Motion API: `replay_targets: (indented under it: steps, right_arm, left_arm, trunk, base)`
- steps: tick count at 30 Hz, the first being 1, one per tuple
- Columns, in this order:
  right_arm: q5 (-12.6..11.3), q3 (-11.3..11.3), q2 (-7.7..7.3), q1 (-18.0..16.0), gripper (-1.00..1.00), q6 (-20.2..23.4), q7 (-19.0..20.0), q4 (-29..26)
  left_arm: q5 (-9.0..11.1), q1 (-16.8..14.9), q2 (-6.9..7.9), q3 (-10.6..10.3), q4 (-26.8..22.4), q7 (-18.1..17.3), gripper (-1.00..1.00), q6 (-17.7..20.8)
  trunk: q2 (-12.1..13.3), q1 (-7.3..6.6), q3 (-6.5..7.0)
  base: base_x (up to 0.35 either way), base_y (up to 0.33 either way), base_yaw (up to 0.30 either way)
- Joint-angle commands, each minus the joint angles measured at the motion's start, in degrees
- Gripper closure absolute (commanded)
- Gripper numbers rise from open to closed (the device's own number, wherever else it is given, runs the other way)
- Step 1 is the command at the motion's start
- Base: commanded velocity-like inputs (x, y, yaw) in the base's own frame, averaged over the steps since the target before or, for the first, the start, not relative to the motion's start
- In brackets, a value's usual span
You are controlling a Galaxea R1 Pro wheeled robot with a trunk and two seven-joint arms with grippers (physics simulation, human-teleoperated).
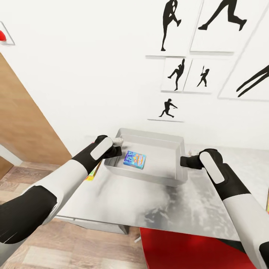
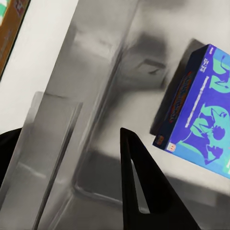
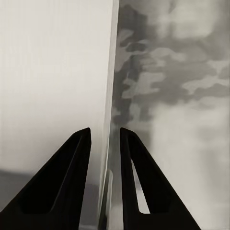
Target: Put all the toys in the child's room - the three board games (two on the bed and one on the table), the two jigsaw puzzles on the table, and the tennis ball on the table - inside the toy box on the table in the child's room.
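Note:
The toy box [image 1: 149, 133], a shallow light grey bin, sits on the marbled table [image 1: 149, 203]. One small blue board game [image 1: 135, 159] lies flat inside it and appears close up in the left wrist view [image 2: 203, 120]. My left gripper [image 1: 116, 144] is at the box's left wall, its fingers astride that wall [image 2: 96, 72], one outside and one inside. My right gripper [image 1: 184, 161] is shut on the right wall. In the right wrist view its narrow gap [image 3: 104, 129] holds the thin rim, with the wall [image 3: 57, 72] on one side and the table top [image 3: 177, 96] on the other.
A flat colourful item [image 1: 91, 173] lies on the table under my left forearm. A red chair [image 1: 186, 246] stands at the table's near edge. Beyond the table's left end are a wooden door [image 1: 22, 119] and a red wall button [image 1: 2, 35]. Silhouette prints hang on the wall behind.

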Motion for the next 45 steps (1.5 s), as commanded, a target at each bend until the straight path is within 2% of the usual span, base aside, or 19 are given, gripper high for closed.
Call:
replay_targets:
  steps: [1,9,17,18,19,20,41,45]
  right_arm:
    - [-2.18,0.11,-0.04,-0.07,1.00,0.06,-0.40,-0.09]
    - [-2.18,0.11,-0.05,-0.07,1.00,0.06,-0.41,-0.11]
    - [-2.18,0.11,-0.10,-0.07,1.00,0.06,-0.39,-0.11]
    - [-2.18,0.11,-0.11,-0.07,-1.00,0.06,-0.40,-0.11]
    - [-2.18,0.10,-0.12,-0.07,-1.00,0.06,-0.40,-0.11]
    - [-2.18,0.17,-0.09,-0.04,-1.00,0.06,-0.40,-0.18]
    - [-2.11,-0.03,-0.36,0.19,-1.00,0.06,-0.41,-0.98]
    - [-2.11,-0.06,-0.40,0.26,-1.00,0.06,-0.41,-1.73]
  left_arm:
    - [1.29,-0.06,-0.01,-0.22,-0.06,0.47,1.00,-0.31]
    - [1.04,-0.04,-0.07,-0.22,-0.06,0.47,1.00,-0.31]
    - [1.03,-0.04,-0.09,-0.22,-0.06,0.47,1.00,-0.34]
    - [1.03,-0.04,-0.12,-0.26,-0.09,0.47,1.00,-0.37]
    - [0.98,-0.01,-0.18,-0.30,-0.11,0.47,1.00,-0.38]
    - [0.93,0.00,-0.24,-0.33,-0.12,0.47,-1.00,-0.39]
    - [1.03,0.03,-0.17,-0.07,-0.14,0.43,-1.00,-0.33]
    - [1.03,-0.03,0.09,-0.01,-1.62,0.49,-1.00,-0.21]
  trunk:
    - [-0.11,0.03,-0.10]
    - [-0.11,0.03,-0.10]
    - [-0.11,0.03,-0.10]
    - [-0.11,0.03,-0.10]
    - [-0.11,0.03,-0.10]
    - [-0.11,0.03,-0.10]
    - [-0.11,0.03,-0.10]
    - [-0.11,0.03,-0.10]
  base:
    - [0.000,-0.016,0.004]
    - [0.000,-0.189,0.001]
    - [0.000,-0.028,0.000]
    - [0.000,-0.003,0.000]
    - [0.000,-0.002,0.000]
    - [0.000,-0.001,0.000]
    - [0.000,0.000,0.000]
    - [0.000,0.000,0.000]
